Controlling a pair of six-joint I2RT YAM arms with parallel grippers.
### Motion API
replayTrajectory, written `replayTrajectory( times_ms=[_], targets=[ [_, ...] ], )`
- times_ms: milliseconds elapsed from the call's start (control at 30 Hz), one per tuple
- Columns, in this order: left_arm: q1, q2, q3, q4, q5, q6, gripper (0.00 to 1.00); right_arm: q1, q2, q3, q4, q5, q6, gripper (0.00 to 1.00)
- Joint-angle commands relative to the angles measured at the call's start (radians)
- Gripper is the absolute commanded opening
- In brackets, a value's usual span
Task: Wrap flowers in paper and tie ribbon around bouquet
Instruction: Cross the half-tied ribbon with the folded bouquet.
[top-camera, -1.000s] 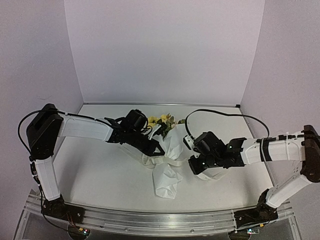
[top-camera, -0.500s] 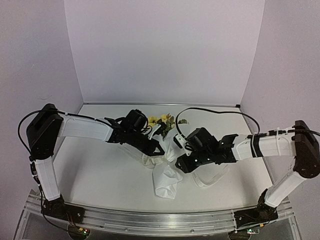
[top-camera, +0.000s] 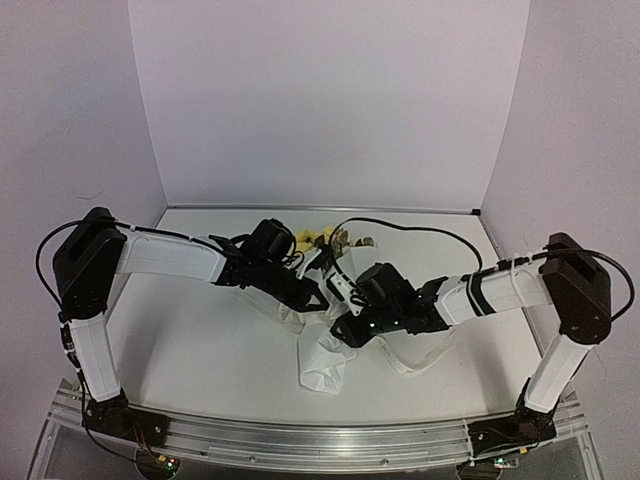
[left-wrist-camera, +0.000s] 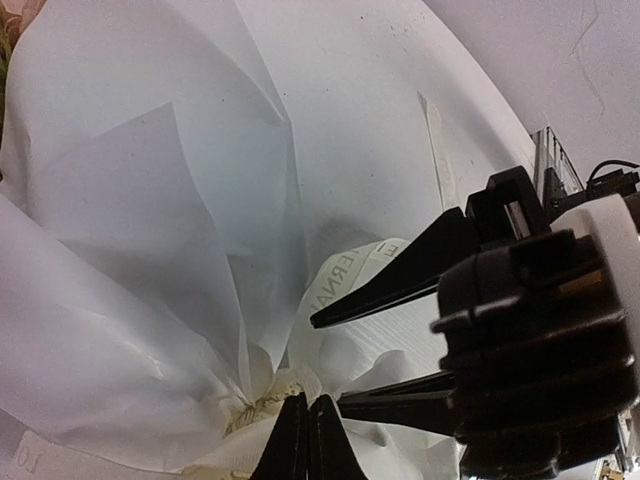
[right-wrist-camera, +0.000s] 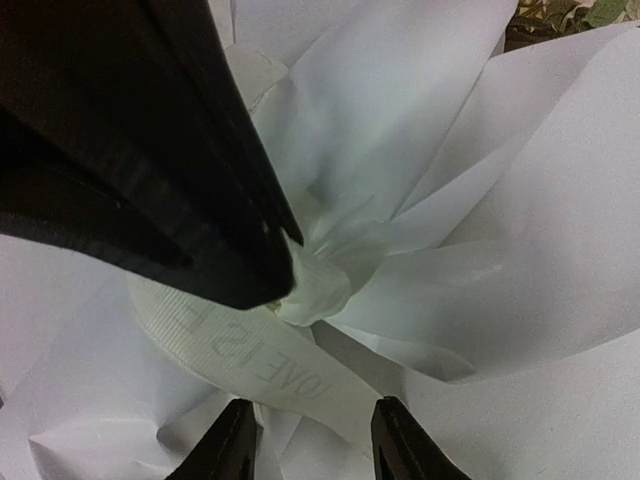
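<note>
The bouquet lies mid-table, flowers (top-camera: 325, 240) at its far end and crumpled white paper (top-camera: 325, 368) spreading toward the near edge. My left gripper (top-camera: 318, 300) is shut at the gathered waist, its tips (left-wrist-camera: 308, 400) pinching the lettered ribbon (left-wrist-camera: 340, 280) there. My right gripper (top-camera: 342, 328) reaches in from the right and stands open. In the right wrist view its gripper (right-wrist-camera: 312, 420) straddles a band of ribbon (right-wrist-camera: 260, 370) without closing on it. The left gripper's dark fingers (right-wrist-camera: 150, 170) fill the upper left of that view. A ribbon tail (top-camera: 420, 360) trails right across the table.
Pale walls close in the table on the left, back and right. An aluminium rail (top-camera: 300, 440) runs along the near edge. The right arm's black cable (top-camera: 400, 228) arcs above the table behind the bouquet. Flower tips (right-wrist-camera: 560, 15) show top right in the right wrist view.
My right arm has swung left to the bouquet's waist and its jaws have gone from shut to open. The ribbon tail lies looser on the table. The left arm holds still.
</note>
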Motion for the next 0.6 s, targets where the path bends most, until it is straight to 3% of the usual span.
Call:
replayTrajectory(
  times_ms=[0,367,567],
  targets=[
    [-0.003,-0.029,0.021,0.036,-0.015,-0.030,0.00,0.006,0.023,0.006,0.088,0.091,0.015,0.37],
    [-0.003,-0.064,0.018,0.061,-0.028,-0.073,0.00,0.006,0.061,0.011,0.173,0.185,0.086,0.26],
    [-0.003,-0.067,0.020,0.052,-0.049,-0.071,0.00,0.006,0.070,0.017,0.188,0.207,0.103,0.12]
  ],
)
